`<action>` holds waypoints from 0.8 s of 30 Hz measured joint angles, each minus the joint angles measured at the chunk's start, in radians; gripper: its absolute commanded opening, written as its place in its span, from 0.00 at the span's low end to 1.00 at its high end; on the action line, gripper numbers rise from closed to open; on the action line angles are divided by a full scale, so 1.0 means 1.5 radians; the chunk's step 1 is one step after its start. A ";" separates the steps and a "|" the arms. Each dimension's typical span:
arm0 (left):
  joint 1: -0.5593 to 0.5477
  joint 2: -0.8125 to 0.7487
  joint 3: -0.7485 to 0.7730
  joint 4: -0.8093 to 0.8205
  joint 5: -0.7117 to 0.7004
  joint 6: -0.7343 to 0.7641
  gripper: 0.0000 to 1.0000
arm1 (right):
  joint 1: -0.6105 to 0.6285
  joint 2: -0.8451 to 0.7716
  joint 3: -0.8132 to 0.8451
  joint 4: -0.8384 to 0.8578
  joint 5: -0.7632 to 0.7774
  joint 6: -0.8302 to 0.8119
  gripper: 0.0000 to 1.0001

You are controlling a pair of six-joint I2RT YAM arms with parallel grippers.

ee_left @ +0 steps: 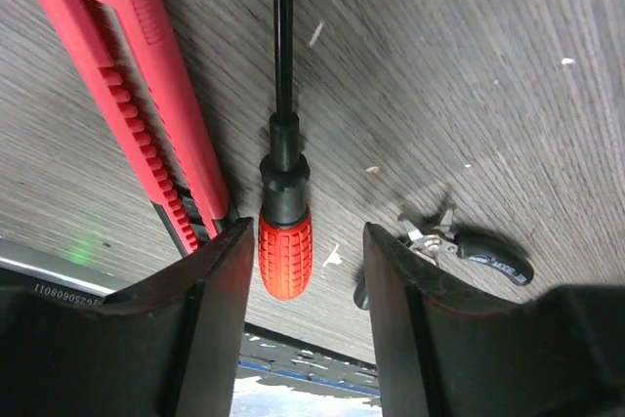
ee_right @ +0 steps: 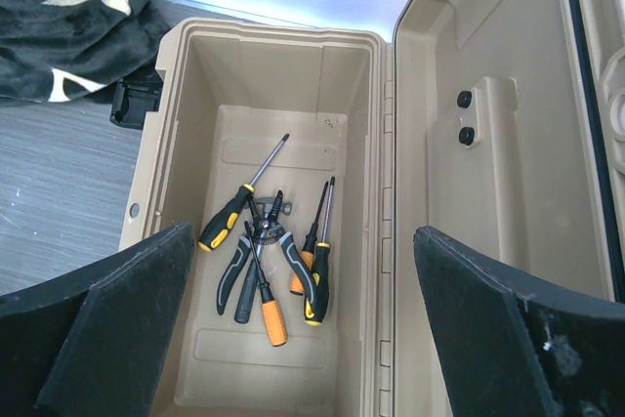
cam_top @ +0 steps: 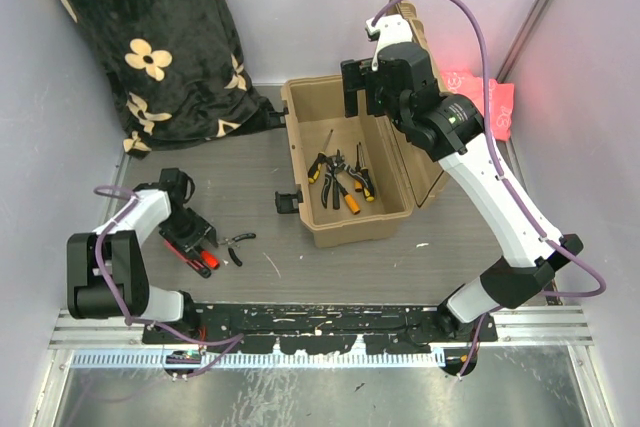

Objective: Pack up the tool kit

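Note:
The tan toolbox stands open in mid-table, its lid tipped back to the right. Several screwdrivers and pliers lie on its floor. My right gripper hangs open above the box, holding nothing. At the left, my left gripper is low over the table with its jaws astride the red screwdriver. The handle sits against the left finger, with a gap to the right one. A red utility knife lies just left of it. Small black-handled pliers lie to the right.
A black floral blanket is heaped at the back left, touching the toolbox corner. A pink cloth lies behind the lid at the right. A black latch sticks out from the box's left wall. White walls close in the table.

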 measured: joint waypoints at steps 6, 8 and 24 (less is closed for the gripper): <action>0.000 0.017 -0.016 0.022 -0.002 -0.007 0.35 | 0.000 0.000 0.001 -0.002 0.000 -0.002 1.00; 0.000 0.021 -0.019 0.025 -0.003 -0.009 0.23 | 0.000 0.000 0.002 -0.004 0.001 -0.003 1.00; -0.016 0.035 0.330 -0.036 0.031 -0.030 0.00 | -0.002 -0.001 0.010 -0.010 0.010 -0.005 1.00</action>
